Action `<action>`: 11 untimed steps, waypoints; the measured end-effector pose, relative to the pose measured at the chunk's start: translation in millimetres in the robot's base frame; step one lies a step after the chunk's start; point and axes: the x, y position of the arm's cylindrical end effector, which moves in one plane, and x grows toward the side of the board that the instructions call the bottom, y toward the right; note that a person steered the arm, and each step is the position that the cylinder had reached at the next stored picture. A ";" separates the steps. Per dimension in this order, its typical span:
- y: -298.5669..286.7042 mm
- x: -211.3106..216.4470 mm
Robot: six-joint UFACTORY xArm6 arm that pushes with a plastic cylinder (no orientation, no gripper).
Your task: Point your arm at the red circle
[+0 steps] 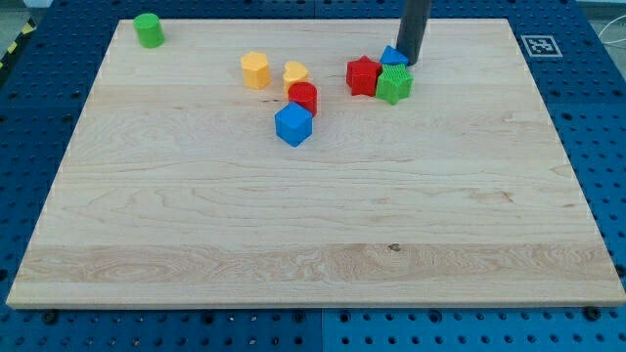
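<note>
The red circle (304, 97) is a short red cylinder near the board's top middle. It sits between a yellow heart-shaped block (295, 73) above it and a blue cube (292, 125) below it. My tip (410, 63) is well to the view's right of the red circle. The tip stands right beside a small blue triangular block (393, 56) and just above a green star block (394, 84). A red star block (363, 76) lies between the red circle and my tip.
A yellow hexagon-like block (255, 70) lies left of the yellow heart. A green cylinder (149, 30) stands at the board's top left corner. The wooden board (313, 225) lies on a blue perforated table. A printed marker tag (540, 45) is at the top right.
</note>
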 end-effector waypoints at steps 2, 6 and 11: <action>16.3 -24.2; -231.3 -53.5; -197.0 83.0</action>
